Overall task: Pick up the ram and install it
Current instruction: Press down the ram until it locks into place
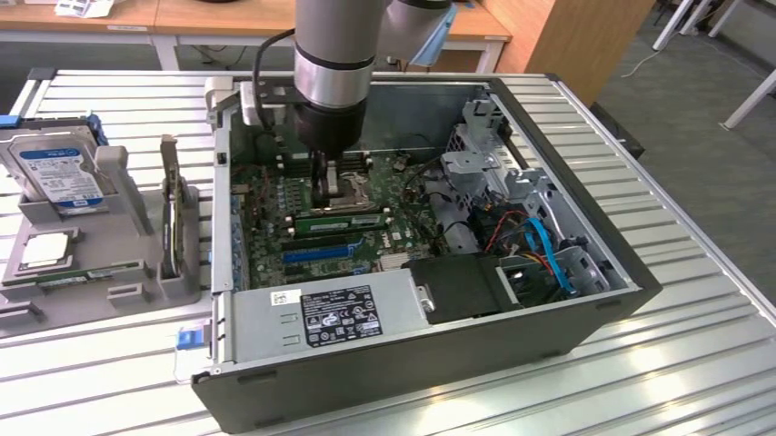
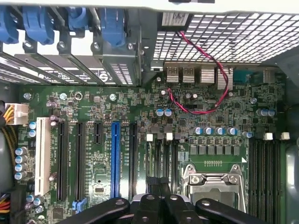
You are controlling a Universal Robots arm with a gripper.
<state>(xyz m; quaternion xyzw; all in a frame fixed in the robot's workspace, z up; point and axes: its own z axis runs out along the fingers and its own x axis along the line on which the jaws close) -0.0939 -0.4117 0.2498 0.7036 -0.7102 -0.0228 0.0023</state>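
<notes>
The ram (image 1: pixel 341 219) is a narrow green stick standing on edge in a black slot on the motherboard (image 1: pixel 406 238), inside the open computer case (image 1: pixel 401 363). My gripper (image 1: pixel 325 191) hangs straight down into the case just behind the ram, over the metal processor socket (image 2: pixel 216 184). Its fingers are shut and I see nothing between them. In the wrist view the black fingers (image 2: pixel 148 207) meet above the memory slots (image 2: pixel 161 154), beside the blue expansion slot (image 2: pixel 115 158). Whether the fingertips touch the ram I cannot tell.
A grey fixture (image 1: pixel 122 291) at the exterior view's left holds a blue-labelled hard drive (image 1: pixel 54 173), a processor chip (image 1: pixel 43 250) and a thin green board (image 1: pixel 79 274). The power supply (image 1: pixel 327 313), drive cage (image 1: pixel 485 154) and blue and red cables (image 1: pixel 546 250) crowd the case.
</notes>
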